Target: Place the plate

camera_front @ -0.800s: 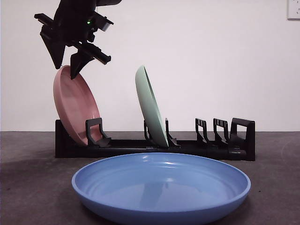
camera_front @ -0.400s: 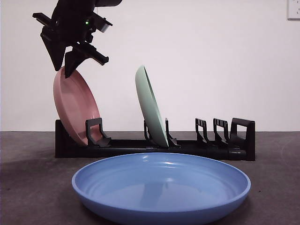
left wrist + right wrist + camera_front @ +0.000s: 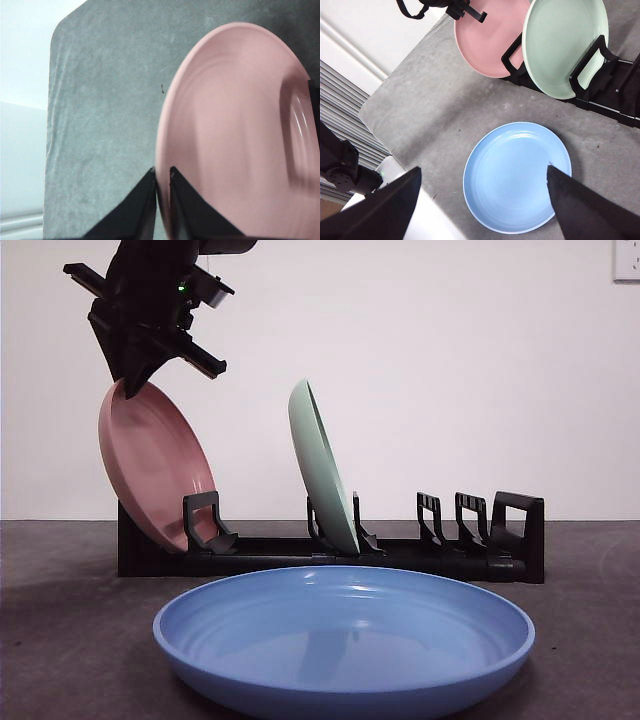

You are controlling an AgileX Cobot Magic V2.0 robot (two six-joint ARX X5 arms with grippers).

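A pink plate (image 3: 155, 470) stands on edge in the leftmost slot of the black rack (image 3: 400, 558) and leans to the left. My left gripper (image 3: 128, 385) is at its top rim, and in the left wrist view its jaws (image 3: 161, 175) pinch the rim of the pink plate (image 3: 235, 125). A green plate (image 3: 320, 470) stands upright in a middle slot. A blue plate (image 3: 345, 635) lies flat on the table in front of the rack. My right gripper (image 3: 483, 170) hangs open high above the blue plate (image 3: 517, 175), holding nothing.
Several slots at the rack's right end (image 3: 480, 525) hold nothing. The grey table (image 3: 420, 115) ends at an edge on the left, near a white wall. The left arm (image 3: 465, 10) shows above the pink plate in the right wrist view.
The left gripper has shifted slightly left and closed on the pink plate's rim. The pink plate's top has tipped further left. The green and blue plates have not moved.
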